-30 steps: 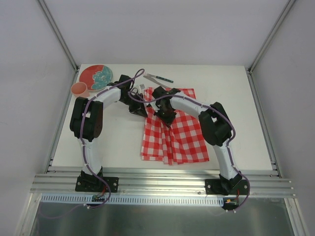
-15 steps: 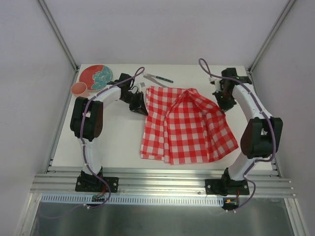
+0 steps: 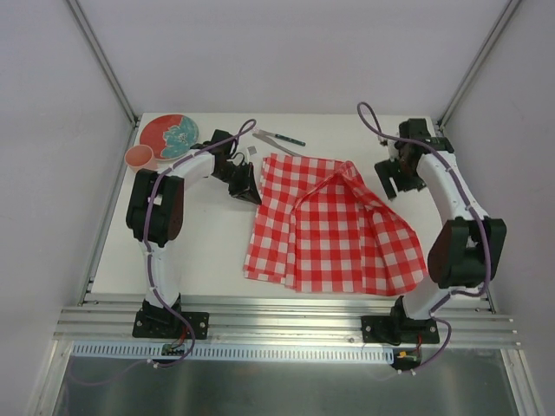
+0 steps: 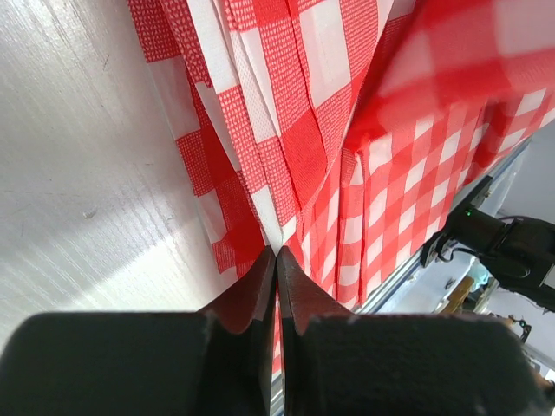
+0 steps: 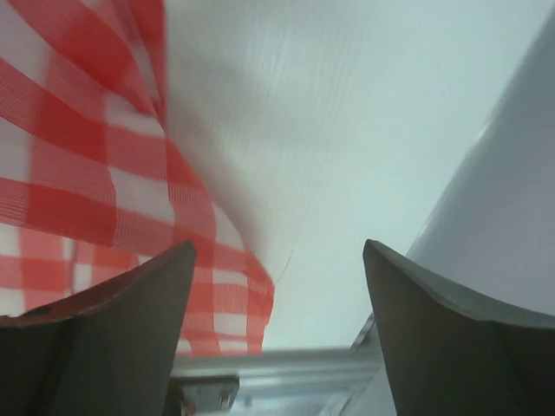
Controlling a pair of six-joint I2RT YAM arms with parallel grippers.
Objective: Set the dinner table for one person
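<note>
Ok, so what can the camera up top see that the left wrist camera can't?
Only the top view shows the round red-and-teal plate, the small orange cup and the cutlery at the far edge, plus the right gripper near the far right corner. Only the left wrist view shows, close up, the left gripper shut, pinching layered folds of the red-and-white checked cloth. Both show that cloth lying on the off-white dinner table.
</note>
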